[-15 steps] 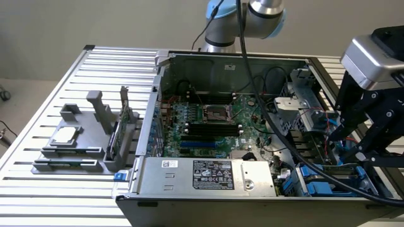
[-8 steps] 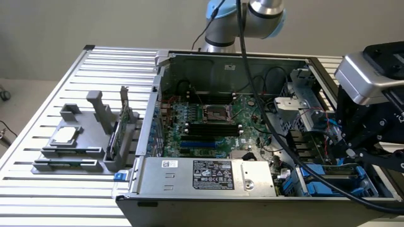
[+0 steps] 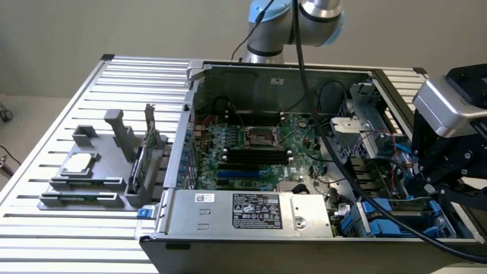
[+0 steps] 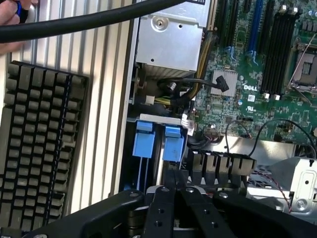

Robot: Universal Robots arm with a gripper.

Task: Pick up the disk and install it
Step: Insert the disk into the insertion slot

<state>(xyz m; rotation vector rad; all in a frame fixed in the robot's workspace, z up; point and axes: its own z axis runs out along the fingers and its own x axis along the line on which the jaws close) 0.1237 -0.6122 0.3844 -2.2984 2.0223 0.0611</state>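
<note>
The disk [image 4: 173, 141], of which bright blue plastic carrier rails and a strip of pale silver metal show, stands on edge in the drive bay at a corner of the open grey metal computer case [image 3: 281, 68]. It is just beside the large grey power-supply box with a black-and-white sticker [image 3: 251, 212] and near the green motherboard [image 3: 259, 142]. The black end effector [image 4: 176, 174] hangs over that bay with its fingers drawn together, tips right at the near end of one blue rail. Whether they pinch an edge of it I cannot tell, since the fingers cover the contact. I judge the install step is in hand, with the disk already set in the bay. From here the work calls for a straight push down on the disk, clear of the bundle of thin black wires [image 4: 208, 144] beside the bay. The drive's body and label are sunk out of sight, and two blue ends sit side by side, so one drive or two is unclear. A thick black cable [image 4: 74, 22] crosses the wrist view above a black keyboard [image 4: 39, 148] on the slatted aluminium desk [image 3: 76, 228], and part of a person's hand [image 4: 10, 29] is cut off at the edge
</note>
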